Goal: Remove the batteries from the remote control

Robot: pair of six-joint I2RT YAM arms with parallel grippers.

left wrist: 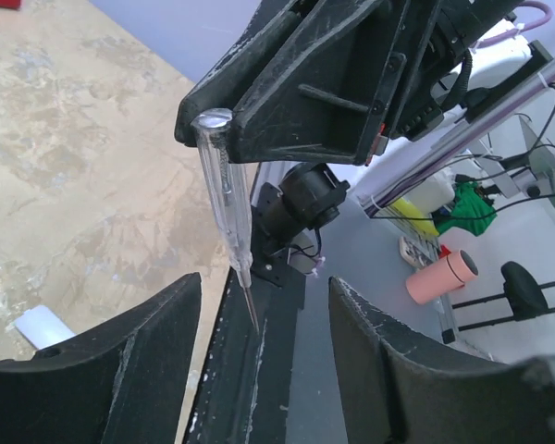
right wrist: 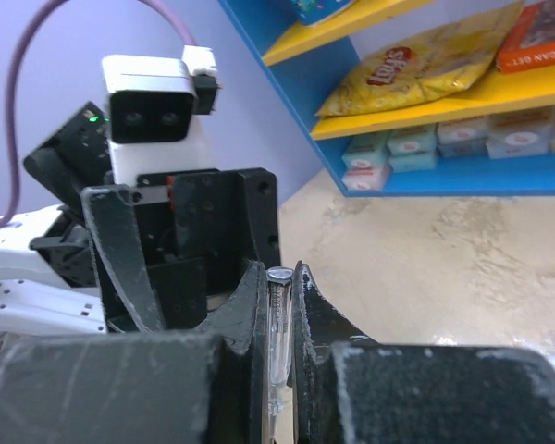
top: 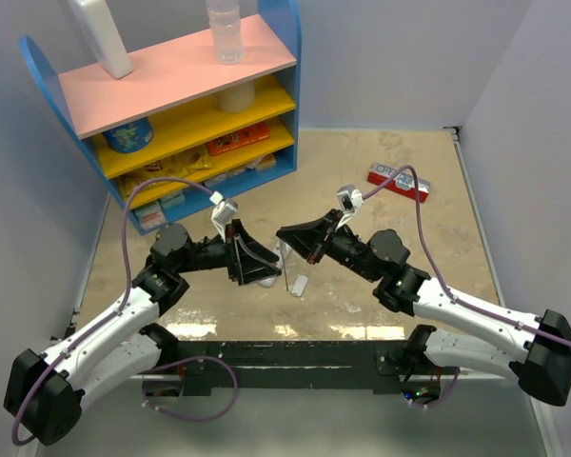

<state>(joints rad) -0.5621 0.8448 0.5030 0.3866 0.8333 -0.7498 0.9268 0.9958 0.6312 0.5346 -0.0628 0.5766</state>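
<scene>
Both arms reach inward from their bases and meet over the middle of the table (top: 390, 248), forearms raised and wrists bent so the two grippers face each other nose to nose; the left gripper (left wrist: 264, 287) has its jaws spread wide, its black fingers (left wrist: 148, 333) scuffed and curved; the right gripper (right wrist: 279, 277) has its jaws pressed tight on a clear tool (left wrist: 224, 194), gripped near its rounded cap; the tool hangs close to upright, a slim see-through plastic barrel that narrows to a thin metal tip, and in the left wrist view that tip shows in the gap between the left fingers; whether it touches anything there cannot be told

A small white piece (top: 300, 284) lies flat on the table well below the tool and both grippers; whether it is the remote control itself or only its cover cannot be told

Pale walls close the table in at the sides and the back; a blue shelf unit (top: 287, 57) with a pink top and yellow boards stands in the far left corner, well apart from the grippers; a red-and-white flat box (top: 400, 181) lies far right of centre; the table is glossy beige with a marbled look, and open surface stretches right of the right gripper and beyond both grippers
</scene>
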